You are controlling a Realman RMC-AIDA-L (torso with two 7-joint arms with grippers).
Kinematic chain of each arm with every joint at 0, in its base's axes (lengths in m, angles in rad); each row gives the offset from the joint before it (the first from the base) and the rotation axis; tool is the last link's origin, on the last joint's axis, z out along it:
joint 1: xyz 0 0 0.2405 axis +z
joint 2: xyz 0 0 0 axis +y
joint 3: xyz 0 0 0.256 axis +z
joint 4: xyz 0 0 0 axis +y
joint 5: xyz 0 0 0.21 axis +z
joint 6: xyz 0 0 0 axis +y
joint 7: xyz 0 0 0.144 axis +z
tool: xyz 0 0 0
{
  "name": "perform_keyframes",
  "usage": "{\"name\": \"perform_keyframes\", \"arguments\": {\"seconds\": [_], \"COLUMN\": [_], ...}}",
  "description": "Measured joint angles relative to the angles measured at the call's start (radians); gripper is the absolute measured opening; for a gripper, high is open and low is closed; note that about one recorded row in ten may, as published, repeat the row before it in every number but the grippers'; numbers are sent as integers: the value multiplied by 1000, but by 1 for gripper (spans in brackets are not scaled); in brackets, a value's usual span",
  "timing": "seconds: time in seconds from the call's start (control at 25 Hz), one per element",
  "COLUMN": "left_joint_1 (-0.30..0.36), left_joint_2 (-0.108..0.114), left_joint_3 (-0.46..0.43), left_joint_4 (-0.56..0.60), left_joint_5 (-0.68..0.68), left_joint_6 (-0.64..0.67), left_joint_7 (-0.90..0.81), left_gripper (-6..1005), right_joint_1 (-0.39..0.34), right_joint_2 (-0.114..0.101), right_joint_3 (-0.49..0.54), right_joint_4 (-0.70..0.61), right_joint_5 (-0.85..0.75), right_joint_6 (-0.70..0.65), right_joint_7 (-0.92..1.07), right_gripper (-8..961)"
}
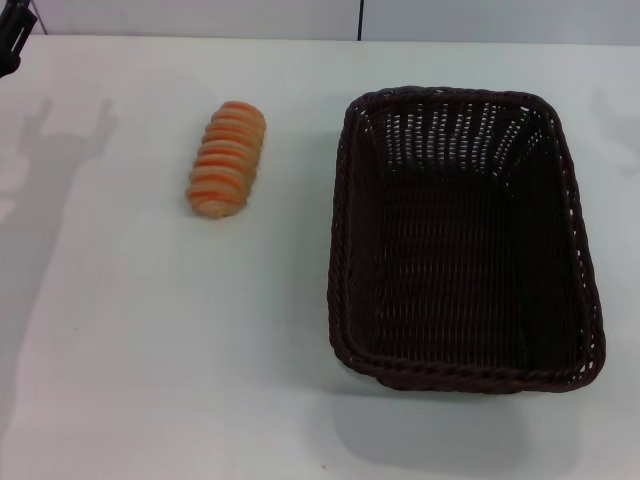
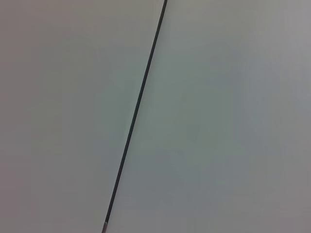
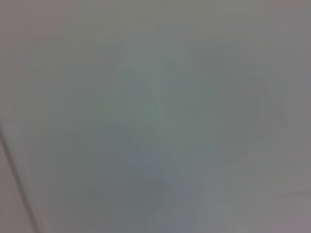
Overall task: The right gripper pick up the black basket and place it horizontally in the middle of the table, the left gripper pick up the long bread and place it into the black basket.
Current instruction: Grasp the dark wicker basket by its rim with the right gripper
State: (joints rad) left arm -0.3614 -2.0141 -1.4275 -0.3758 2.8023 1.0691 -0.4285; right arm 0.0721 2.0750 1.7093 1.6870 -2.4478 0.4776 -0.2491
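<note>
The black basket [image 1: 465, 240] stands empty on the right half of the white table [image 1: 150, 350], its long side running from front to back. The long bread [image 1: 226, 159] lies on the table left of the basket, well apart from it, also pointing front to back. Only a black part of my left gripper [image 1: 12, 35] shows at the far left corner of the head view, high and far from the bread. My right gripper is out of view. Both wrist views show only a plain pale surface and none of the task's things.
The left arm's shadow [image 1: 55, 150] falls on the table left of the bread. A thin dark seam [image 2: 138, 104] crosses the left wrist view. The table's far edge meets a pale wall with a dark vertical seam [image 1: 360, 20].
</note>
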Motion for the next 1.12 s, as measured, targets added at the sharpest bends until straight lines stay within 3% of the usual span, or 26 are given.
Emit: {"name": "perform_keyframes", "arguments": {"seconds": [0.12, 0.16, 0.2, 0.24, 0.4, 0.72, 1.12], "left_joint_1": [-2, -2, -2, -2, -2, -1, 5], "left_joint_2": [0, 0, 0, 0, 0, 4, 8], "left_joint_3": [0, 0, 0, -1, -1, -2, -4], "left_joint_4": [0, 0, 0, 0, 0, 0, -6], "left_joint_5": [0, 0, 0, 0, 0, 0, 0], "left_joint_6": [0, 0, 0, 1, 2, 9, 23], "left_joint_7": [-1, -1, -2, -2, -4, -4, -4], "left_gripper": [860, 860, 860, 860, 860, 861, 861], "right_joint_1": [86, 86, 134, 134, 218, 244, 265], "right_joint_2": [-1, -1, -1, -1, -1, -1, -1], "right_joint_3": [31, 31, 40, 40, 64, 89, 89], "right_joint_4": [35, 35, 42, 42, 36, 52, 51], "right_joint_5": [-117, -117, -165, -165, -201, -195, -204], "right_joint_6": [214, 214, 315, 315, 522, 695, 815], "right_joint_7": [84, 84, 108, 108, 115, 146, 214], "right_gripper": [661, 659, 657, 655, 648, 633, 614]}}
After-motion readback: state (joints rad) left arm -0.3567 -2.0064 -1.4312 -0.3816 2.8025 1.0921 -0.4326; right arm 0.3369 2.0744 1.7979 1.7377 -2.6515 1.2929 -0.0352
